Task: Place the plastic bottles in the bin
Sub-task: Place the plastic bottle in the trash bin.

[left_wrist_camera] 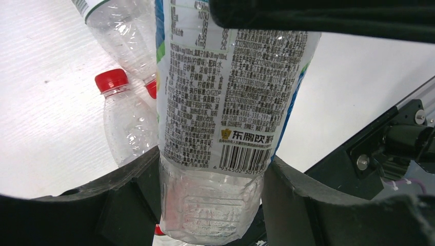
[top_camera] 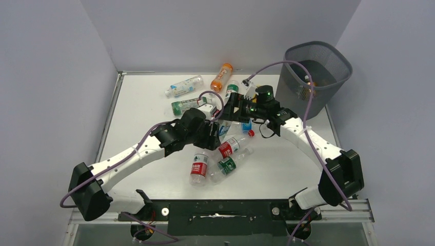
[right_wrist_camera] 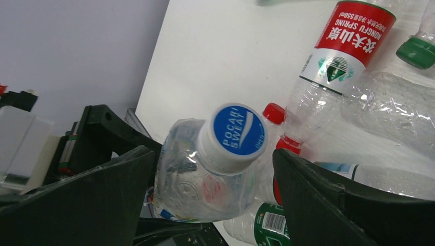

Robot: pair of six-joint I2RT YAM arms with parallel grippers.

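1. White table (top_camera: 287,169), grey walls. Bin (top_camera: 328,95) stands well apart from both sets of fingers, on the far side of the right gripper (right_wrist_camera: 213,169).
2. Left gripper (left_wrist_camera: 210,189) pinches a bottle (left_wrist_camera: 225,102) near its base. The rest sticks out past the fingertips.
3. Right gripper is spread, one finger either side of the bottle's top end, neither touching as far as I can see. Looks like a handover.
4. Risk: left lets go before right clamps, and the bottle drops into the loose bottles (top_camera: 225,154) under the fingers.
5. Risk: right closes on the cap (right_wrist_camera: 237,134) or the tapered shoulder. Thin plastic crumples and could slip out on the way to the bin.
6. Risk: the grippers sit close together, so a small misalignment means finger hits finger.
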